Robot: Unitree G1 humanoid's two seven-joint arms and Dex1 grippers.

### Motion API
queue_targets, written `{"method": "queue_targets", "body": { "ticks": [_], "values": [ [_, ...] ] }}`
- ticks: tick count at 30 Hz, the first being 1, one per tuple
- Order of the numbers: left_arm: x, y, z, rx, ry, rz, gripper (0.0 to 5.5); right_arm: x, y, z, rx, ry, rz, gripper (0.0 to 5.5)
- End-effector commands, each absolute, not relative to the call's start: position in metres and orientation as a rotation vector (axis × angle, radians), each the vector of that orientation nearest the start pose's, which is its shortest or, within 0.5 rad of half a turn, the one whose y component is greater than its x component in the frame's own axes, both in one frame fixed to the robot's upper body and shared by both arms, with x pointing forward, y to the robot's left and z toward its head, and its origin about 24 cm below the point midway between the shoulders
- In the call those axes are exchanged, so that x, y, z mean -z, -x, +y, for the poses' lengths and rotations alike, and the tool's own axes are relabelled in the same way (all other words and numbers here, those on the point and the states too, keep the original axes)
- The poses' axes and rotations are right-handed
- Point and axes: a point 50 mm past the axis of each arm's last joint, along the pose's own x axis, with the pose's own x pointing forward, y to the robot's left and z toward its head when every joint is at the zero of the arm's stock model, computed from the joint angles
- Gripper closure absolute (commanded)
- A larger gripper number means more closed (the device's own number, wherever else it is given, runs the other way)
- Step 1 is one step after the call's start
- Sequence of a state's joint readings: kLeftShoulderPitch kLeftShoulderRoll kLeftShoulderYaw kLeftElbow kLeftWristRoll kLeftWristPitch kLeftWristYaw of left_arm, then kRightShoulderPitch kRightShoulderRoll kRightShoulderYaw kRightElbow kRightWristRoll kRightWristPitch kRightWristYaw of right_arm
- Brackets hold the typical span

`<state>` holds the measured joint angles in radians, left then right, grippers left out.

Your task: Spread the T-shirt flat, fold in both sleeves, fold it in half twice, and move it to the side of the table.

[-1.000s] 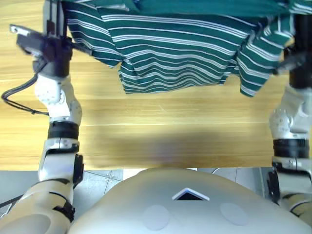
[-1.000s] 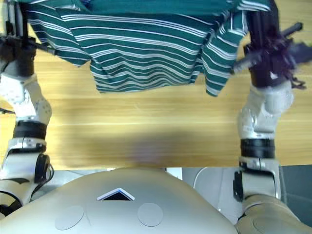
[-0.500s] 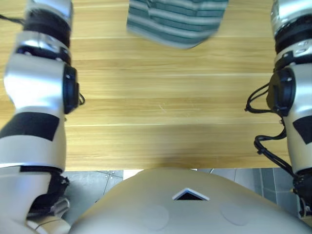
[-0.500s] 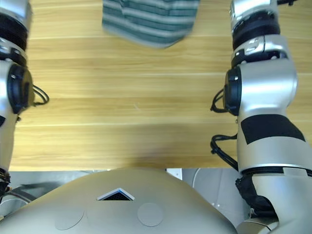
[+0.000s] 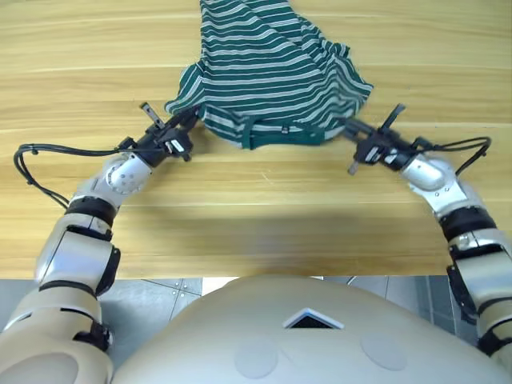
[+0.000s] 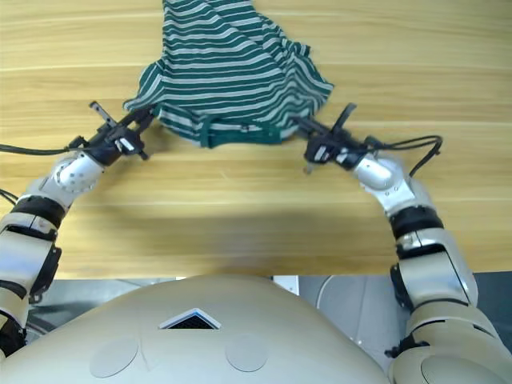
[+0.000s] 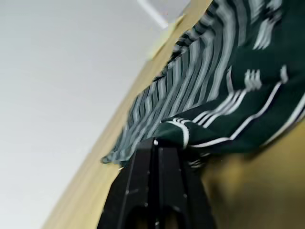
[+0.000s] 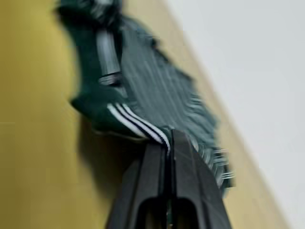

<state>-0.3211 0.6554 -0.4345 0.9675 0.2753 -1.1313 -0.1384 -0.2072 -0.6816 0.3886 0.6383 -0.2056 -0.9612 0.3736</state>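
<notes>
Green fabric with thin white stripes forms the T-shirt (image 5: pixel 268 76), which lies rumpled on the wooden table (image 5: pixel 256 208) and narrows toward the far side. A solid green band runs along its near edge. The left gripper (image 5: pixel 190 118) pinches the near left corner and the right gripper (image 5: pixel 346 124) pinches the near right corner. Folds bunch between the 2 grippers.

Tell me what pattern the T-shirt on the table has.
Dark green with thin white stripes. The T-shirt shows best in the left eye view.
</notes>
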Motion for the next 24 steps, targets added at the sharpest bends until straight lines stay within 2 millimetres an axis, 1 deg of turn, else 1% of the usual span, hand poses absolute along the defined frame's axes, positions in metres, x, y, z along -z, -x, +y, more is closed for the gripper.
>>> {"method": "queue_targets", "body": {
  "ticks": [1, 4, 6, 8, 10, 12, 14, 16, 18, 19, 20, 22, 24],
  "values": [
    [0.008, -0.195, 0.254, 0.941, -0.812, 0.001, 5.48, -0.021, -0.221, -0.214, -1.035, 0.873, -0.13, 5.5],
    [0.007, -0.179, 0.253, 0.948, -0.761, 0.034, 5.48, -0.013, -0.21, -0.212, -1.076, 0.881, -0.068, 5.5],
    [0.006, -0.171, 0.254, 0.939, -0.75, 0.058, 5.48, -0.01, -0.205, -0.217, -1.084, 0.911, -0.028, 5.5],
    [0.003, -0.16, 0.256, 0.92, -0.737, 0.078, 5.48, -0.011, -0.201, -0.221, -1.084, 0.936, -0.008, 5.5],
    [-0.002, -0.15, 0.259, 0.888, -0.72, 0.079, 5.48, -0.015, -0.196, -0.22, -1.082, 0.915, -0.023, 5.5],
    [-0.018, -0.144, 0.258, 0.831, -0.658, 0.003, 5.48, -0.024, -0.191, -0.215, -1.067, 0.827, -0.08, 5.5],
    [-0.028, -0.146, 0.257, 0.79, -0.614, -0.056, 5.48, -0.034, -0.186, -0.205, -1.072, 0.703, -0.147, 5.5],
    [-0.028, -0.153, 0.255, 0.781, -0.603, -0.066, 5.48, -0.039, -0.186, -0.199, -1.079, 0.62, -0.182, 5.5],
    [-0.03, -0.154, 0.252, 0.783, -0.577, -0.09, 5.48, -0.044, -0.184, -0.198, -1.082, 0.57, -0.202, 5.5],
    [-0.034, -0.152, 0.251, 0.779, -0.555, -0.119, 5.48, -0.051, -0.182, -0.199, -1.072, 0.512, -0.228, 5.5],
    [-0.041, -0.15, 0.249, 0.771, -0.524, -0.164, 5.48, -0.064, -0.179, -0.202, -1.042, 0.427, -0.278, 5.5],
    [-0.059, -0.149, 0.243, 0.768, -0.458, -0.278, 5.48, -0.085, -0.174, -0.207, -0.988, 0.27, -0.378, 5.5],
    [-0.079, -0.16, 0.235, 0.763, -0.387, -0.41, 5.48, -0.104, -0.18, -0.211, -0.925, 0.128, -0.482, 5.5]
  ]
}}
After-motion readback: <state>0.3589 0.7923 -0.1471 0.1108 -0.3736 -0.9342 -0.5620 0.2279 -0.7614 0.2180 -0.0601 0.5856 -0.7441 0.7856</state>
